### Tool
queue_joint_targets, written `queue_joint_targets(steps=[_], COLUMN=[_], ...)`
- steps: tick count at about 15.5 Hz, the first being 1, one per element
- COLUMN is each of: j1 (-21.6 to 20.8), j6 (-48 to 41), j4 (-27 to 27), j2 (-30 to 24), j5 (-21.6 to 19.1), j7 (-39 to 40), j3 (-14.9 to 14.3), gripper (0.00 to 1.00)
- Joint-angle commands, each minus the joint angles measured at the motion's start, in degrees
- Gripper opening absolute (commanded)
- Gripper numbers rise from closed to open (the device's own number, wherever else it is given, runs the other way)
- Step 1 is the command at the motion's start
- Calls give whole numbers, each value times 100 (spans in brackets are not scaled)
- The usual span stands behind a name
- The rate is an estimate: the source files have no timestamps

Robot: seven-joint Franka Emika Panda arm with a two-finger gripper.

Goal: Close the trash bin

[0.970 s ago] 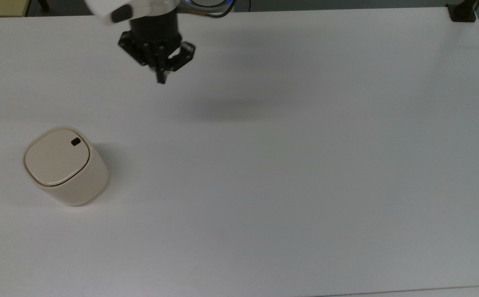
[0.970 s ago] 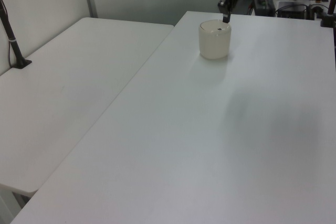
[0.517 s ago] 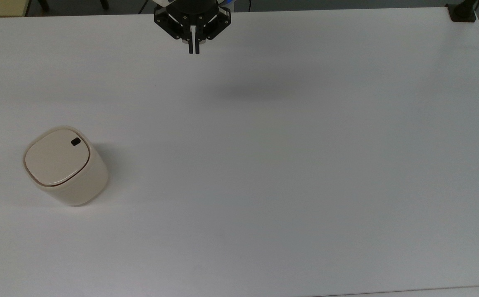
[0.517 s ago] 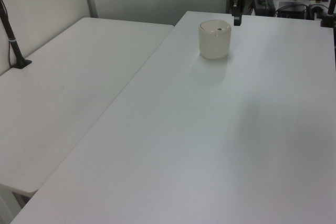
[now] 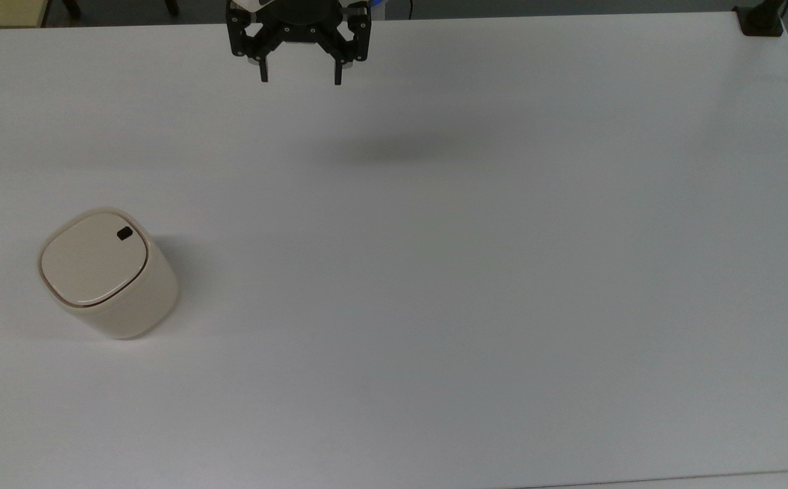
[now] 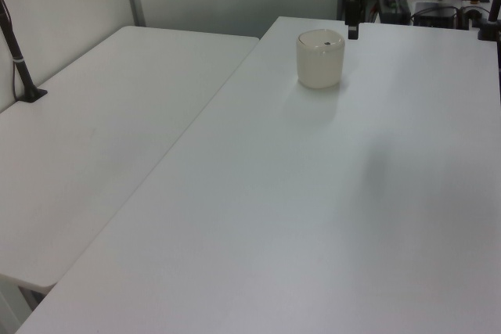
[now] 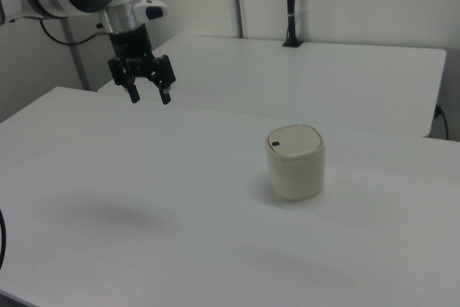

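Observation:
The trash bin [image 5: 105,272] is a cream rounded tub standing upright on the white table [image 5: 435,272], at the top view's left. Its flat lid lies down flush, with a thin dark seam round it and a small black button [image 5: 124,233] near one corner. The bin also appears in the left view [image 6: 320,59] and the right view [image 7: 295,162]. My gripper [image 5: 300,80] hangs open in the air near the table's far edge, well away from the bin, with nothing between its fingers. The right view has the gripper [image 7: 149,96] high above the table.
A second white table [image 6: 94,138] adjoins this one at the left view's left. A dark clamp post [image 5: 761,19] stands at the top view's upper right corner. Another post [image 6: 19,60] rises from the second table.
The gripper has swung away from the bin toward the table's far edge and risen. Its fingers, together half a second ago, have now spread apart. The bin has not moved.

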State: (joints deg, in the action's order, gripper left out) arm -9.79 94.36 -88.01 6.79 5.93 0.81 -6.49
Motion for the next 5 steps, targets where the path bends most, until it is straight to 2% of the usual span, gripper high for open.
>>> queue_joint_targets(steps=[1,5], j1=[3,47], j6=[-67,-84], j4=[-138,-129], j2=[-213,-239], j5=[57,31], j7=[42,-2], j3=[-71,-80], gripper=[100,100])
